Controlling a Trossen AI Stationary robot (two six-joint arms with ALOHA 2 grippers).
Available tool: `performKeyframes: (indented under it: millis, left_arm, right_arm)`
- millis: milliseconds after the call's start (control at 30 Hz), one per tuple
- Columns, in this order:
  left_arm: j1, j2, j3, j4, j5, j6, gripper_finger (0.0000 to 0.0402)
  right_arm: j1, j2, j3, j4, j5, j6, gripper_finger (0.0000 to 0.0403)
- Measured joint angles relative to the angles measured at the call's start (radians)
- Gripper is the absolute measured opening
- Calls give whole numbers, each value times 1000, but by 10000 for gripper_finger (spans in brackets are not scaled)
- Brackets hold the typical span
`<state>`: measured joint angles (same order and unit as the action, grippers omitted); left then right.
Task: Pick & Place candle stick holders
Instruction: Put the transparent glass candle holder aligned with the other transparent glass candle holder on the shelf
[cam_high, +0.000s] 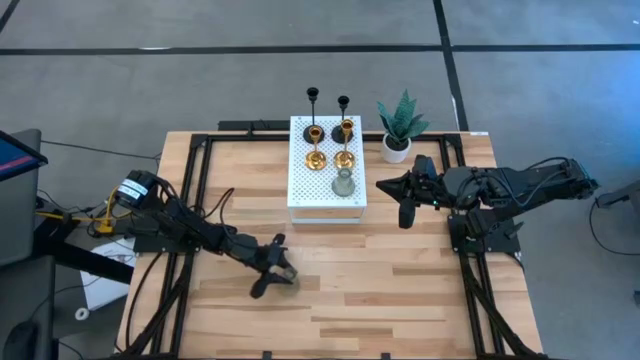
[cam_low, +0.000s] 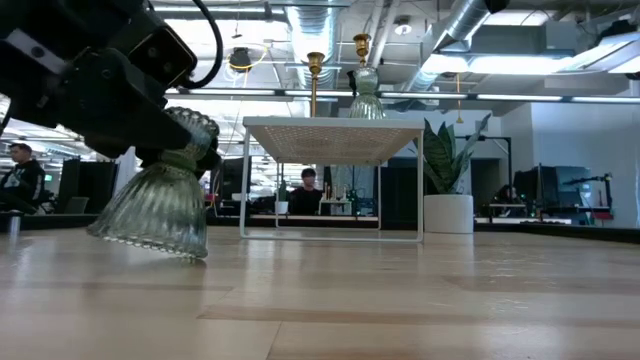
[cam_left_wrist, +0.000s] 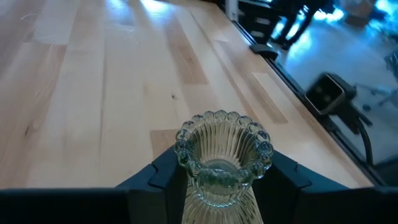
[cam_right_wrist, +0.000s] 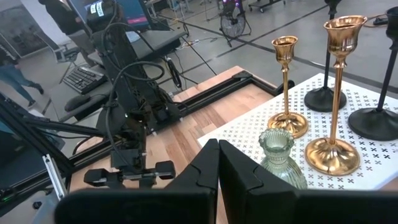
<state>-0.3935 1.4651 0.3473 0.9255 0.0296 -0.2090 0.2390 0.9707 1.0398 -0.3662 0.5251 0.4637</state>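
A squat pale grey-green glass holder (cam_low: 160, 205) is in my left gripper (cam_high: 278, 268) at the table's near middle. Its beaded cup (cam_left_wrist: 224, 146) shows between the fingers. A white perforated stand (cam_high: 300, 195) at the far middle carries two slim black holders (cam_high: 313, 98), two gold holders (cam_high: 345, 140) and another pale holder (cam_high: 343, 183). My right gripper (cam_high: 383, 186) is shut and empty, just right of the stand; its closed fingers (cam_right_wrist: 217, 168) point toward the stand's near corner. My left gripper pinches the holder's neck (cam_left_wrist: 186, 186), just under the beaded cup, between its two fingers. The fingers (cam_low: 195, 150) come slanting down from the table's left. The holder is tilted, cup end leaning right. Its base's low rim (cam_low: 188, 252) is at the table top; whether it touches I cannot tell.
A green potted plant (cam_high: 400, 125) in a white pot stands right of the stand's far end. Black frame rails (cam_high: 470, 270) run along the table's sides. Bare wood lies between the stand and the near edge. People sit in the room behind (cam_low: 305, 190).
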Motion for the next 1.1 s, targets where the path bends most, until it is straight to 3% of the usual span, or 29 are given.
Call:
performKeyframes:
  millis: [167,433,767,1100]
  left_arm:
    - [0,-7,0,-4,-86,-107,149]
    - [22,-57,-1,-6,-116,-79,146]
    - [105,-269,41,-32,-135,-76,144]
    - [108,-373,306,-523,-156,20,143]
  right_arm:
    - [1,0,0,-15,0,0,0]
    - [1,0,0,-40,0,1,0]
    - [3,0,0,-49,-3,1,0]
    - [3,0,0,-49,-3,0,0]
